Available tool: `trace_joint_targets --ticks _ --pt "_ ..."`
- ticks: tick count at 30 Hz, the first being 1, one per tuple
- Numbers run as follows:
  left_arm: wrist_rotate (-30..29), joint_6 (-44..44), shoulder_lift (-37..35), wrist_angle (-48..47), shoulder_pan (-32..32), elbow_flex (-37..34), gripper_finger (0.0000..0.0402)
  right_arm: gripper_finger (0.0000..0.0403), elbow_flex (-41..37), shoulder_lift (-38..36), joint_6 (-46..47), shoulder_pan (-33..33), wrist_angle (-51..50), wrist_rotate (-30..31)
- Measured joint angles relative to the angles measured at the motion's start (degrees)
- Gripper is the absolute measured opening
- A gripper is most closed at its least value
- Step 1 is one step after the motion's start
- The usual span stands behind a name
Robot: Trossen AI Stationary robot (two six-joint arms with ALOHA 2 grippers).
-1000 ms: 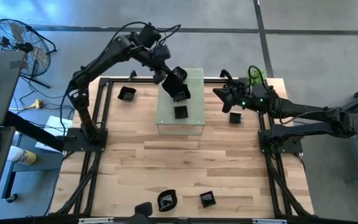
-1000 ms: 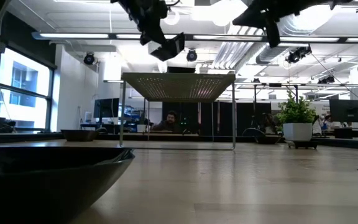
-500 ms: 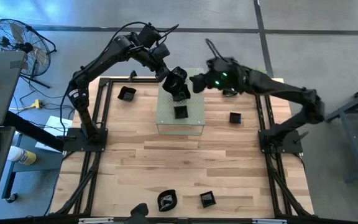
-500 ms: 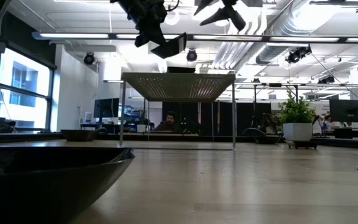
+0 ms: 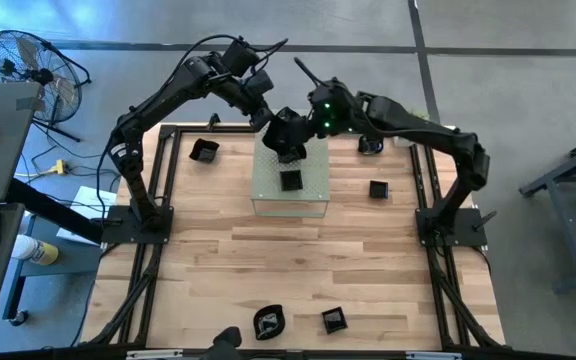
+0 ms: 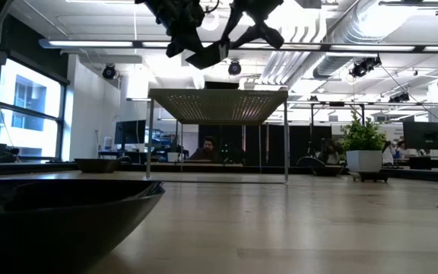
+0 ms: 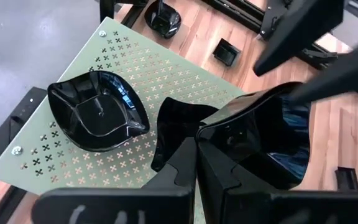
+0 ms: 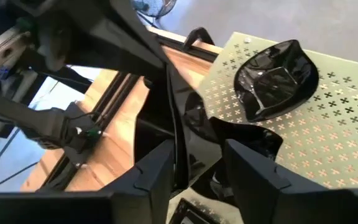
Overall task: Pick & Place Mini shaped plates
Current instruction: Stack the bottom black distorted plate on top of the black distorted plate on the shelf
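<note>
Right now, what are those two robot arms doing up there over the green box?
The left gripper is shut on a small black plate, holding it above the pale green box. The right gripper is open, its fingers on either side of that plate's edge, as if to take it. Other small black dishes lie on the box top. More sit on the wooden table.

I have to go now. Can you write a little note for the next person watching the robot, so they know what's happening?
Left gripper: shut on a black plate, held above the green box.
Right gripper: open, right beside that held plate.
Done: some plates sit on the box.
Left: plates on the table, one at the back left, two to the right of the box, two near the front edge.
</note>
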Motion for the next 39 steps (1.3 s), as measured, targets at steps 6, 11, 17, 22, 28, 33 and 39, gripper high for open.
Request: trace_joint_targets --ticks 6,11,17,22,28,33,39 --pt "0.0 2.3 0.7 0.5 0.0 0.0 0.0 0.0087 0.0 0.2 0.1 -0.3 -0.3 0.0" --pt "0.8 4.2 2.2 0.4 0.0 -0.1 0.0 0.0045 -0.6 0.2 1.2 -0.3 -0.4 -0.6" --pt "0.8 5.9 2.9 1.6 0.0 -0.1 0.0 0.0022 -2.9 0.2 3.5 -0.3 -0.7 -0.6" --pt "1.0 8.2 3.6 2.2 0.0 0.0 0.0 0.0027 -4.0 0.2 4.8 -0.3 -0.8 -0.6" --pt "2.2 9.1 6.2 3.4 0.0 0.0 0.0 0.0028 -4.0 0.2 6.1 -0.3 -1.3 -0.5" --pt "2.4 10.2 7.4 3.2 0.0 0.0 0.0 0.0031 -4.1 0.2 7.4 -0.3 -1.8 -0.8" --pt "0.6 12.2 7.5 3.4 0.0 0.0 0.0 0.0066 -4.1 0.0 7.8 -0.3 -2.2 -0.9"
